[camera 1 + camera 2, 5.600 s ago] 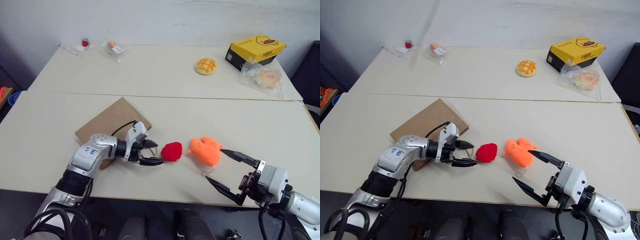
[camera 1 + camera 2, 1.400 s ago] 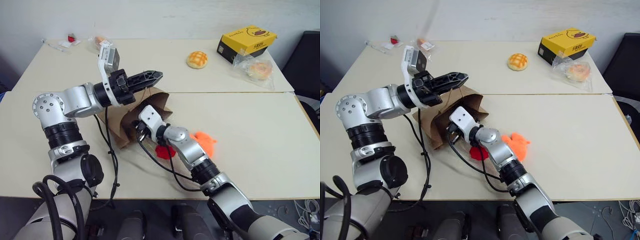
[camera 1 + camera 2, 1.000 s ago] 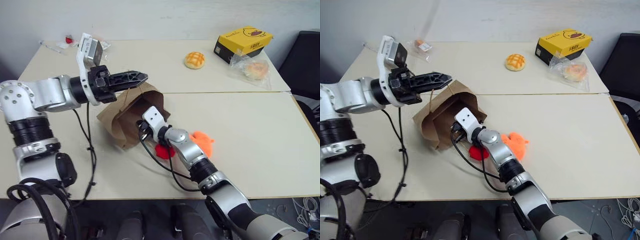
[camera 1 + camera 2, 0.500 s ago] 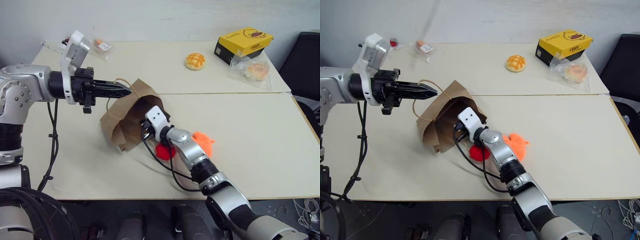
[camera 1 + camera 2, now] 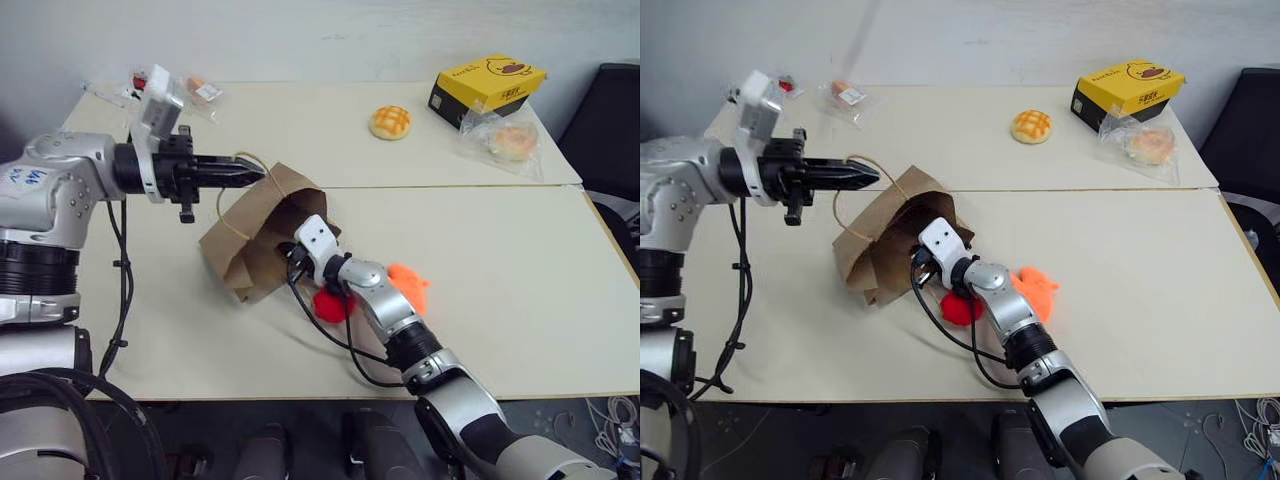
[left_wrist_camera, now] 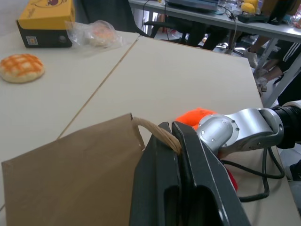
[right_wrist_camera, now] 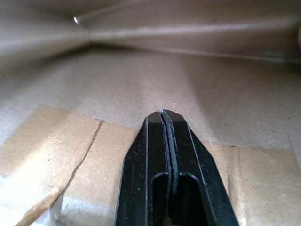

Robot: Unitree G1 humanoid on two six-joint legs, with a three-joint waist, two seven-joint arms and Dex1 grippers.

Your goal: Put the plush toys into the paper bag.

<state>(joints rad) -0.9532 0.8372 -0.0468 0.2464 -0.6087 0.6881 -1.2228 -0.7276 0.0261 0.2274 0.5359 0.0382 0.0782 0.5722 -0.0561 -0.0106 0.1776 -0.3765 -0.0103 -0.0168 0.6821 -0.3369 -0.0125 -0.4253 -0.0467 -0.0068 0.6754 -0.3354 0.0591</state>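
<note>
Left gripper point(image 6: 175, 136) is closed on the bag point(image 5: 255, 235) handle point(image 6: 155, 133), lifting the mouth. Right gripper point(image 7: 165, 117), fingers pressed together and empty, is inside the bag. Toys point(image 5: 408, 285) lie beside it.

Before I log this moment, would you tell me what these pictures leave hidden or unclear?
- Right gripper: head views hide its fingers inside the paper bag; the right wrist view shows them shut on nothing.
- Red plush toy: partly covered by the right arm in both head views.
- Orange plush toy: its near side hidden behind the same arm.
- Bagged items at the far table edge: too small to identify.
</note>
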